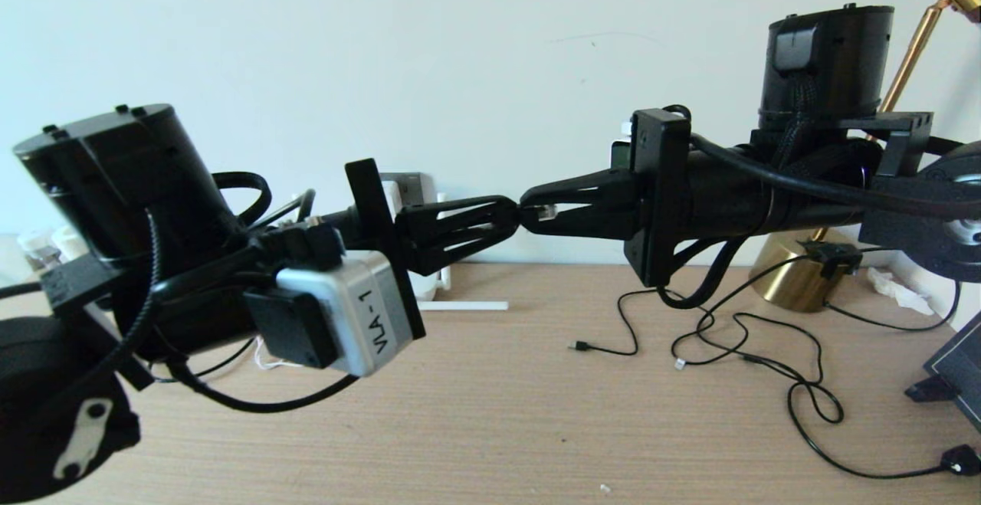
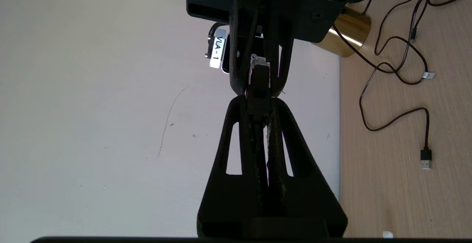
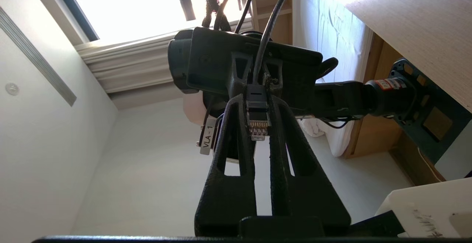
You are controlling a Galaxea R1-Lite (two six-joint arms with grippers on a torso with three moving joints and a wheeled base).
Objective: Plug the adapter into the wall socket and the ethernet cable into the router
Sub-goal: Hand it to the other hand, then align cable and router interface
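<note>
Above the worktop (image 1: 490,413) the two arms meet tip to tip in mid-air. The right gripper (image 1: 529,212) is clamped on the plug end of the ethernet cable (image 3: 257,119), and the left gripper (image 1: 512,218) has closed on the cable just behind it — a hand-over, by the look of it. Next, one gripper should let go, and the plug must be carried to the router (image 1: 418,191), half hidden behind the left arm.

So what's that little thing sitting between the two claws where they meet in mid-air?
The ethernet cable plug: both the left gripper and right gripper have their jaws shut on it, shown clearest in the right wrist view.
</note>
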